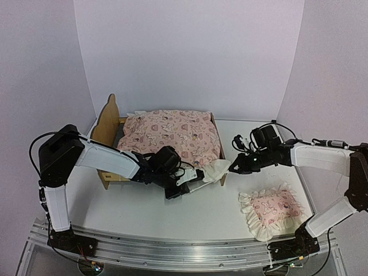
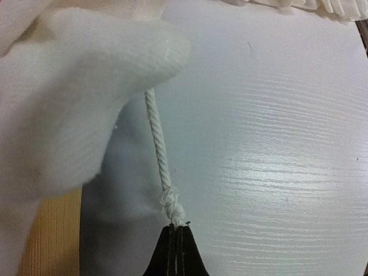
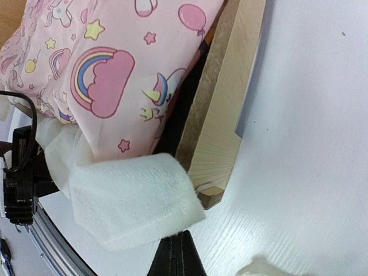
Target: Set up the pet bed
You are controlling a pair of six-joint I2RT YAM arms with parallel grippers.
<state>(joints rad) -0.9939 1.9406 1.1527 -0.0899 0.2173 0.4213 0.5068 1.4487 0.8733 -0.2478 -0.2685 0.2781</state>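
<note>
The pet bed [image 1: 106, 123] stands at the back left, its plywood rail also in the right wrist view [image 3: 224, 132]. The pink mattress cushion [image 1: 172, 135] lies on it. The cushion's white fleece flap [image 1: 215, 171] hangs off the bed's near right corner. My left gripper [image 1: 195, 179] is shut on a knotted white cord [image 2: 158, 149] that runs up to this flap [image 2: 63, 115], with the jaw tips [image 2: 176, 227] pinching just below the knot. My right gripper [image 1: 232, 168] is shut at the flap's edge [image 3: 132, 207], with its tips [image 3: 181, 236] pinching it.
The small pink ruffled pillow [image 1: 270, 211] lies on the white table [image 1: 144, 213] at the front right, near the right arm. Its ruffle shows at the top of the left wrist view [image 2: 310, 4]. Lilac walls close in the back and sides.
</note>
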